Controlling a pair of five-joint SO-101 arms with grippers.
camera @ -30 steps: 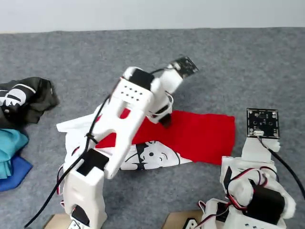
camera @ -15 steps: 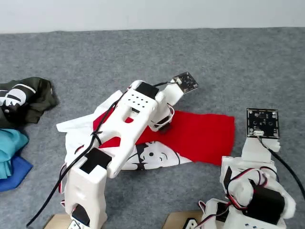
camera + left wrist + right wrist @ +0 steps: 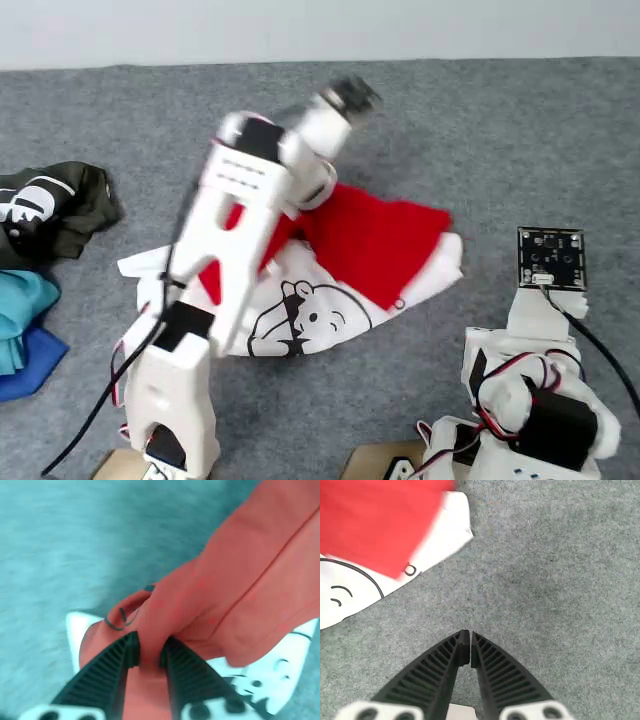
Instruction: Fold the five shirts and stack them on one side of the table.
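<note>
A white shirt (image 3: pixel 370 245) with a cartoon print lies in the middle of the table, a red shirt on top of it lifted and bunched. My left gripper (image 3: pixel 149 655) is shut on a fold of the red cloth (image 3: pixel 235 580) and holds it up; from above, that arm (image 3: pixel 245 215) stretches over the shirts. My right gripper (image 3: pixel 470 647) is shut on nothing above bare grey felt, close to the white shirt's corner (image 3: pixel 447 527). The right arm (image 3: pixel 535 390) rests at the table's near right.
A dark green shirt (image 3: pixel 50 210) lies crumpled at the left edge, with a teal shirt (image 3: pixel 22 305) and a blue one (image 3: pixel 28 365) below it. The grey felt (image 3: pixel 520 140) on the far and right sides is free.
The left arm has swung up and back to the left, dragging the red cloth with it. The flat red shirt has bunched and its right edge has pulled leftward. The right arm stayed still.
</note>
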